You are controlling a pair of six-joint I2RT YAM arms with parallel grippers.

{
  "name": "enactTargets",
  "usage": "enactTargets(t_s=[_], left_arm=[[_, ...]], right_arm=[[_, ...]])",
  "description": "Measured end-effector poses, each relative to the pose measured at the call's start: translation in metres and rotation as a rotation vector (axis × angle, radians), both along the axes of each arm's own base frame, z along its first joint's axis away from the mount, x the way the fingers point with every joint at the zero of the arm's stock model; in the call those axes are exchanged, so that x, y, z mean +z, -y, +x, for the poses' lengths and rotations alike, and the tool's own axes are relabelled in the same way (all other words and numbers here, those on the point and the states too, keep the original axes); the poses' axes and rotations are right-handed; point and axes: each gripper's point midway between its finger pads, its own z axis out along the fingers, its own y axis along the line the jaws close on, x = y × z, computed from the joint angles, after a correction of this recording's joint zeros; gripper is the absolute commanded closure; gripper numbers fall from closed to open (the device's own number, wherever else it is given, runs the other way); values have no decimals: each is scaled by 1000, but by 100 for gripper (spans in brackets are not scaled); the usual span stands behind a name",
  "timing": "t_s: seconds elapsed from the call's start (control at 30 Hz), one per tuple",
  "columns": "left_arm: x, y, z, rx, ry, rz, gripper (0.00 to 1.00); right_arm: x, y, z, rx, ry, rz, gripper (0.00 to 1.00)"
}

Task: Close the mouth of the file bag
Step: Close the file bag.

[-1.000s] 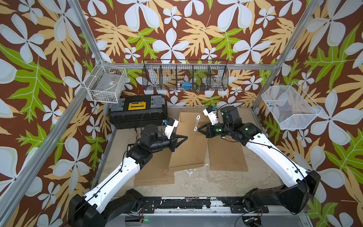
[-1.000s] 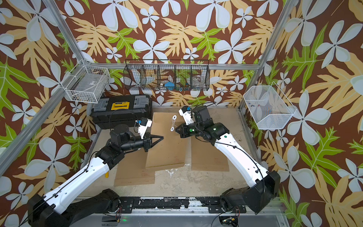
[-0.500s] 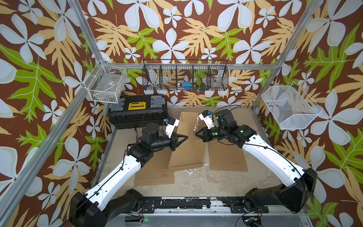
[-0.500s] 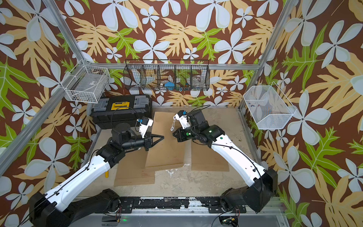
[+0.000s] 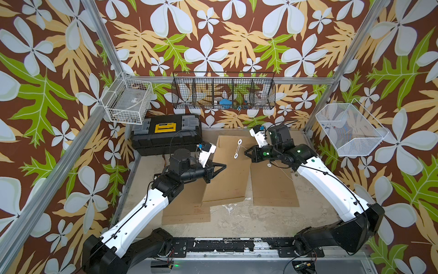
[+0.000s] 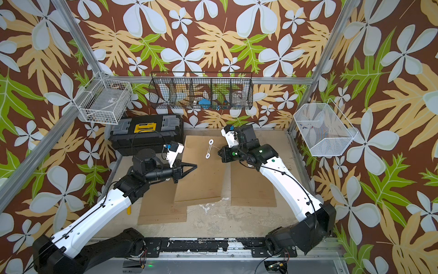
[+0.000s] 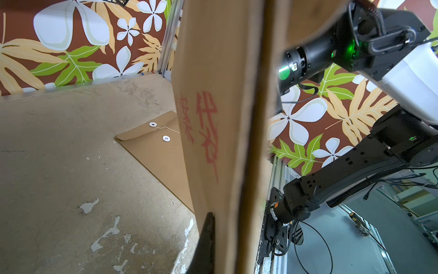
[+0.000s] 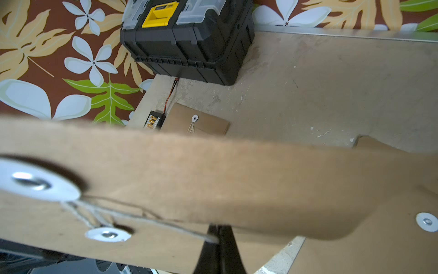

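The file bag (image 5: 227,175), a brown kraft envelope, is lifted at its left edge by my left gripper (image 5: 224,166), which is shut on it. Its flap is folded down, and a string (image 5: 242,149) runs between two white discs (image 5: 239,141) near the mouth. My right gripper (image 5: 246,151) is just right of the discs, shut on the string's end. In the right wrist view the string (image 8: 154,223) leads from the discs (image 8: 107,234) into the shut gripper (image 8: 219,239). The left wrist view has the bag (image 7: 213,118) edge-on, with one finger (image 7: 206,237) against it.
Two more brown file bags lie flat, one to the right (image 5: 272,187) and one at the front left (image 5: 187,208). A black toolbox (image 5: 166,132) stands at the back left. Wire baskets hang on the left (image 5: 128,102), back (image 5: 222,95) and right (image 5: 348,128) walls.
My right gripper swung a little forward and left with the string, then back right beside the discs. The left arm and the bag have hardly moved.
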Motion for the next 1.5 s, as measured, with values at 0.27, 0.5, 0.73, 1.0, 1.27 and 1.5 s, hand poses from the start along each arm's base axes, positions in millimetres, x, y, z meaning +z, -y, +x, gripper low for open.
enactTargets(t_s=[0.27, 0.5, 0.73, 1.0, 1.27, 1.5], left_arm=[[-9, -3, -6, -21, 20, 46, 100], [-20, -7, -5, -8, 31, 100, 100], [-24, -7, -6, -15, 38, 111, 100], [-36, -7, -6, -17, 10, 124, 100], [-42, -5, 1, 10, -33, 108, 100], [-44, -5, 4, 27, -69, 89, 100]], right_arm=[[12, 13, 6, -33, 26, -38, 100], [26, 17, 1, -30, 41, -46, 100], [34, 17, 2, -42, 60, -70, 100], [45, -9, 5, -38, 122, -133, 100], [56, -27, 1, -44, 177, -192, 100], [53, -35, -5, -40, 184, -217, 100]])
